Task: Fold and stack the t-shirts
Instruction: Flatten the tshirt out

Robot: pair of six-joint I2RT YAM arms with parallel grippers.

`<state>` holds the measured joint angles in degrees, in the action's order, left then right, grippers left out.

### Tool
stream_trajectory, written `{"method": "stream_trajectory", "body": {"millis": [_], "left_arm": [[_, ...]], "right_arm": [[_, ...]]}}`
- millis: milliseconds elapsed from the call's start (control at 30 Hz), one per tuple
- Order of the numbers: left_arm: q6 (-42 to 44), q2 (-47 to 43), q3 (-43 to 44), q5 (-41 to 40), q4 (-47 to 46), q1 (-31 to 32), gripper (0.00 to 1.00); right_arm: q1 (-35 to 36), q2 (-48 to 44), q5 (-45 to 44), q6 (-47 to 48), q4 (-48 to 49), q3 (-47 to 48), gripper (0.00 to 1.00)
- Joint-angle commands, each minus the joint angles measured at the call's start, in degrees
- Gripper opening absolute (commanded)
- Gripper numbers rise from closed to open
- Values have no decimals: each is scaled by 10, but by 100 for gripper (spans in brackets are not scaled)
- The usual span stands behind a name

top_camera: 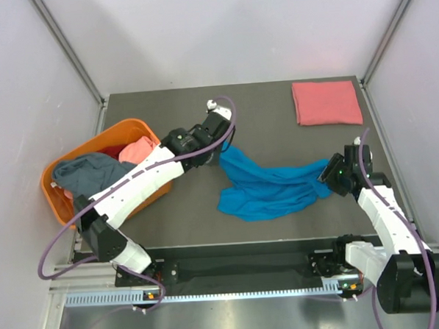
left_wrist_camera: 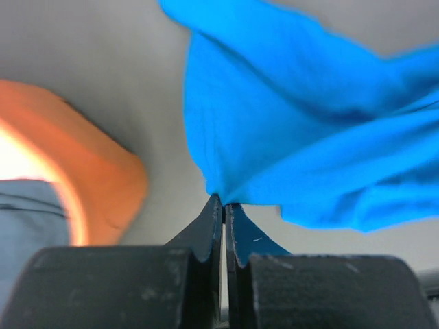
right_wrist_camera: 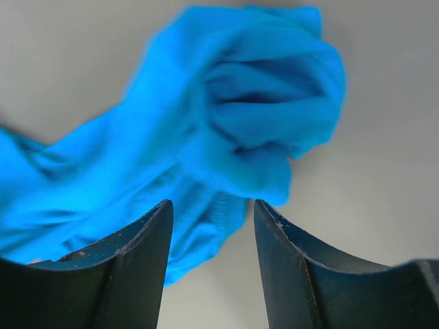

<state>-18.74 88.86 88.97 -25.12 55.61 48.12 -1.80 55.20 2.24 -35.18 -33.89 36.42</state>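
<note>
A bright blue t-shirt lies crumpled in the middle of the table. My left gripper is at its far left corner. In the left wrist view that gripper is shut on a pinch of the blue t-shirt's edge. My right gripper hovers at the shirt's right end. Its jaws stand open in the right wrist view, with a bunched fold of the blue t-shirt just beyond and between the tips. A folded salmon-pink t-shirt rests at the back right.
An orange basket stands at the table's left edge and also shows as the orange basket in the left wrist view. It holds a grey-blue shirt and a salmon-pink shirt. White walls close in the table on three sides.
</note>
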Motion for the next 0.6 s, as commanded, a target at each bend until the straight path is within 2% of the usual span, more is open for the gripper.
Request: {"method": "stream_trajectory", "body": {"millis": [0, 133, 267, 300, 433, 567], "left_arm": [[2, 0, 64, -89, 45, -14, 0], [19, 41, 131, -84, 48, -16, 0], [28, 62, 144, -126, 48, -26, 0], [28, 67, 147, -122, 49, -44, 0], [30, 69, 157, -72, 37, -89, 0], [38, 74, 176, -79, 41, -106, 0]], "right_arm": [[-7, -3, -53, -28, 22, -18, 51], [-15, -4, -94, -44, 65, -57, 51], [-24, 2, -99, -40, 95, -79, 50], [-25, 6, -98, -37, 104, -80, 50], [-26, 56, -63, -37, 170, -85, 50], [-26, 104, -24, -39, 214, -80, 50]]}}
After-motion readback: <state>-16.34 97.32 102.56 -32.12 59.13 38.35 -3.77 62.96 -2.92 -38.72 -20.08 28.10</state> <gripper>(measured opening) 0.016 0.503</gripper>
